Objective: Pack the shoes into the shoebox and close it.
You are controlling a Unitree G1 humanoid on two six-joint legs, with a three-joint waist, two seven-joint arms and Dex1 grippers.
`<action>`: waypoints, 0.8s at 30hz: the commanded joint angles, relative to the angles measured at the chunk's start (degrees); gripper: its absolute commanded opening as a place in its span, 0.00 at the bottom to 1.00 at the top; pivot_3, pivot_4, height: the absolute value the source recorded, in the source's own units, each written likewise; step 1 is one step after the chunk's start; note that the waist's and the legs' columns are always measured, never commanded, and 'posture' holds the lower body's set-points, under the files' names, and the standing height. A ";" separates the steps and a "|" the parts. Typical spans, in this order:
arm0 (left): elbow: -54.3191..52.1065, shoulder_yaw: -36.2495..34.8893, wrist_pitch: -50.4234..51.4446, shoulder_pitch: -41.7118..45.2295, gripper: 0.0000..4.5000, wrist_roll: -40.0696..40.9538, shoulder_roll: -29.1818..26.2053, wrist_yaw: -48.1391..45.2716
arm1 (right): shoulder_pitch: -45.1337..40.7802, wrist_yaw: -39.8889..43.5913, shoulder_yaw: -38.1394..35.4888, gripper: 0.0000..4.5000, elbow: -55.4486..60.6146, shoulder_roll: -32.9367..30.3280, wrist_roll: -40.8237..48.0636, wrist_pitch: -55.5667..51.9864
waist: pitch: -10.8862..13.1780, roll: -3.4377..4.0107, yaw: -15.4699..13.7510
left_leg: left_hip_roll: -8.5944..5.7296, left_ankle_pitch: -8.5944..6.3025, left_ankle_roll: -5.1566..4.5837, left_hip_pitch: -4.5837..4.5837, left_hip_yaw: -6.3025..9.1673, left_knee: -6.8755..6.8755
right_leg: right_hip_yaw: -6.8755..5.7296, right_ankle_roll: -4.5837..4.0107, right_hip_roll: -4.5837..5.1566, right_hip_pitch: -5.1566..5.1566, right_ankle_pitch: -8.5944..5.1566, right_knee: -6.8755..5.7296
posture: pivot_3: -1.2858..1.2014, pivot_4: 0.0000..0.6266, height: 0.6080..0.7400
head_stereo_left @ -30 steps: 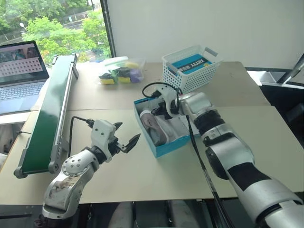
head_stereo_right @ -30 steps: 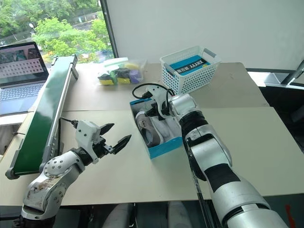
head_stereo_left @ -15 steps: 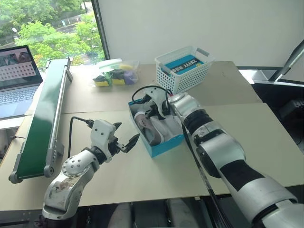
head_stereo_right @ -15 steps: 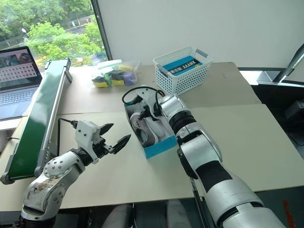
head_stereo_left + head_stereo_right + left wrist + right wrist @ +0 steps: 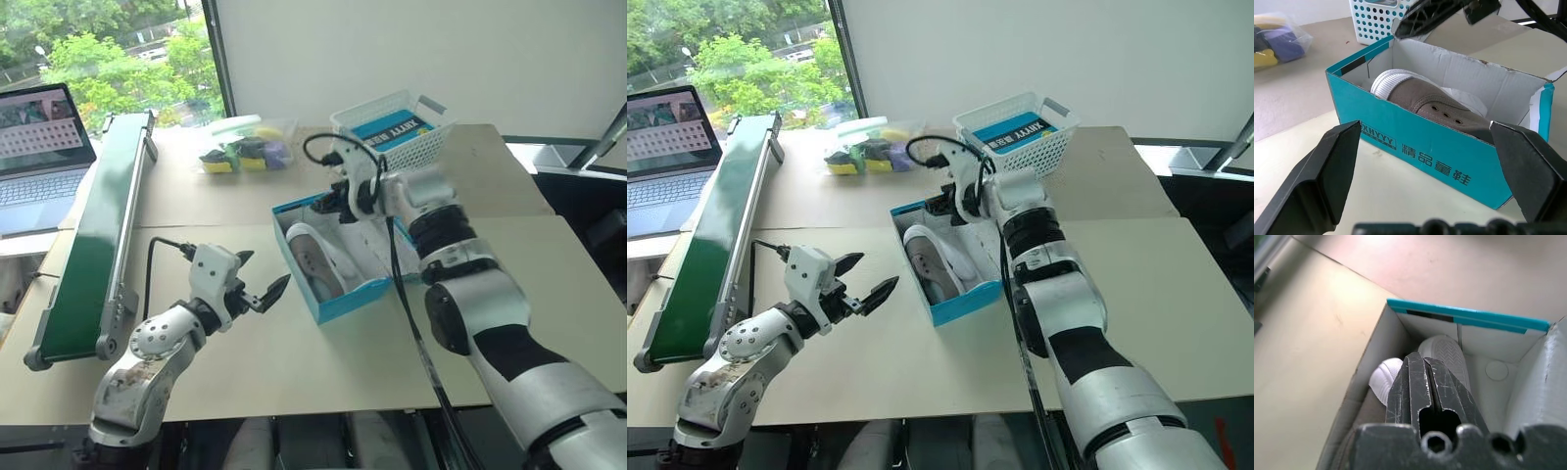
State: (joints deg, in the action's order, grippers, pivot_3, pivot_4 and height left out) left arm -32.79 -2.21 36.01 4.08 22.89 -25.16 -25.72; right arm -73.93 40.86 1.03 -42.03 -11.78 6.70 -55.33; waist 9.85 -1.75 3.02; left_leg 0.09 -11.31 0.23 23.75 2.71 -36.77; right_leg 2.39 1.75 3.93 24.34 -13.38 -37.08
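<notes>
We see the shoes (image 5: 318, 262) lying inside the open light-blue shoebox (image 5: 343, 301) at the table's (image 5: 294, 362) middle. Our right gripper (image 5: 345, 199), fingers pressed together and empty, has risen from inside the box to above its far end. Our left gripper (image 5: 261, 286) hovers spread wide, near the box's left side, unchanged.

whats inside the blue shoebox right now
Grey-brown shoes with pale soles lie in the open shoebox. The box walls hide their lower sides and the floor beneath.

Right gripper (image 5: 338, 203) crowds the shoebox (image 5: 345, 303) mouth; basket (image 5: 392, 137) seemingly close behind.
</notes>
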 commanded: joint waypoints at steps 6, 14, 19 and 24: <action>0.48 -1.10 -2.11 -0.43 1.00 1.24 -3.90 -6.00 | 10.84 18.53 -1.06 0.00 30.51 -18.99 17.21 -16.40 | 0.08 0.06 -1.66 | -0.06 0.00 0.00 0.06 0.08 0.00 | -0.09 0.06 0.05 -0.03 -0.04 0.05 | 0.52 0.24 0.88; 2.24 -0.51 -2.78 0.39 1.00 1.24 -4.42 -7.72 | 44.14 49.04 3.36 0.00 60.65 -53.88 25.07 0.78 | 0.12 0.14 -1.76 | -0.27 -0.23 -0.14 0.18 -0.05 -0.14 | -0.14 0.40 0.40 -0.17 -0.25 0.35 | 0.52 0.24 0.88; 2.75 0.04 -2.48 1.56 1.00 1.20 -4.22 -7.92 | 49.68 30.85 14.42 0.00 55.59 -48.98 9.15 6.38 | 0.12 0.02 -0.63 | -0.10 -0.21 -0.14 -0.42 -0.33 -0.19 | 0.04 0.70 0.28 -0.55 -0.43 0.26 | 0.52 0.24 0.88; 2.65 -0.93 -1.94 1.87 1.00 1.71 -4.98 -8.22 | 50.84 8.19 15.63 0.00 44.44 -37.20 -2.87 6.81 | 0.17 -0.07 -0.92 | -0.11 -0.19 -0.10 -0.78 -0.35 -0.31 | 0.06 0.73 0.30 -0.97 -0.44 0.30 | 0.52 0.24 0.88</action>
State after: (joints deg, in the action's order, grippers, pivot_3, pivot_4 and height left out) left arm -28.95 -1.76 34.91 5.64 23.97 -29.43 -33.50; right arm -23.49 56.36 18.48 3.82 -49.50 8.13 -49.59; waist 10.02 -1.82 2.10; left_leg -0.09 -11.50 0.12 23.00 2.37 -37.07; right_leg 2.47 2.49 4.29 23.38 -13.82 -36.80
